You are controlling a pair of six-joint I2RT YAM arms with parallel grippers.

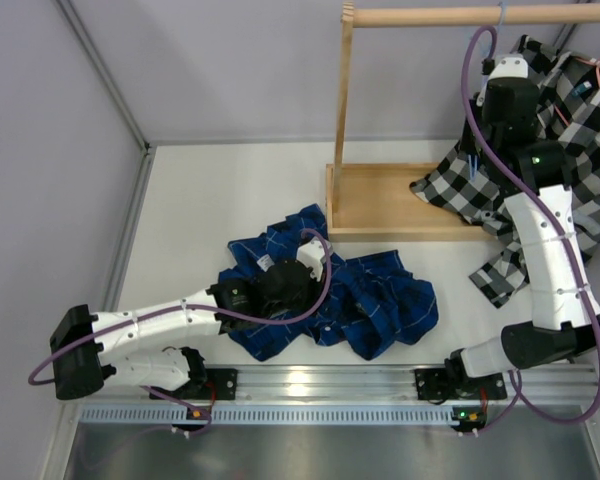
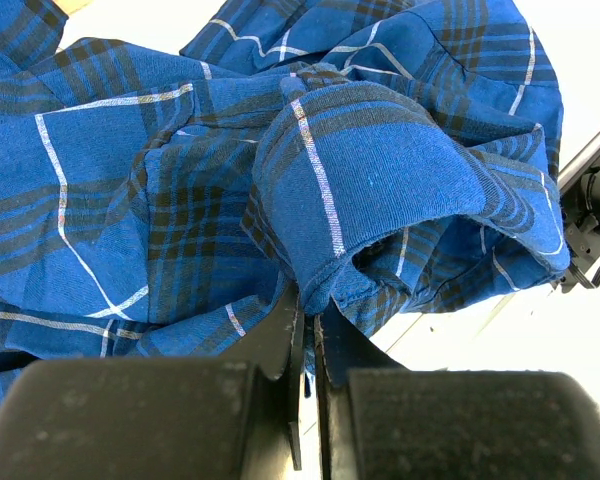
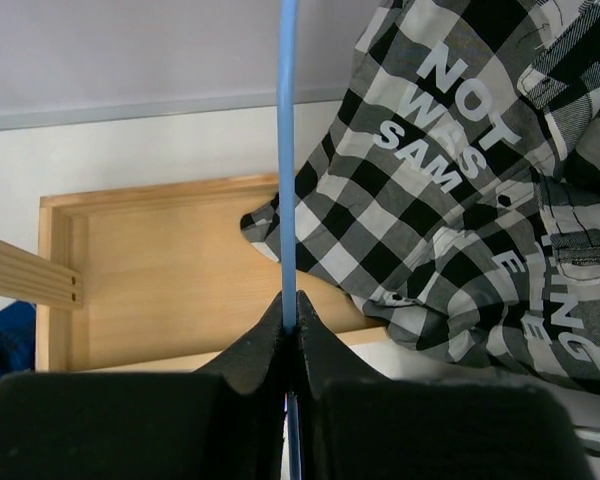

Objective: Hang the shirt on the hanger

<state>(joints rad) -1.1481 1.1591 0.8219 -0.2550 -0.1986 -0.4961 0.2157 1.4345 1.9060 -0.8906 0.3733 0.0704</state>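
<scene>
Shirt (image 1: 380, 310) lies crumpled on the table (image 1: 210, 190) just in front of the wooden rack (image 1: 380, 205). Only the left wrist view shows the left gripper (image 2: 308, 312) pinched tight on a rolled fold of it, while in the top view the wrist covers that grip. Hanger (image 3: 288, 150) is a thin upright bar clamped in the right gripper (image 3: 291, 305) beside the checked shirt (image 3: 450, 200), plain from the right wrist; from above it is a mere blue sliver under the rod (image 1: 430, 15), well apart from the blue shirt.
</scene>
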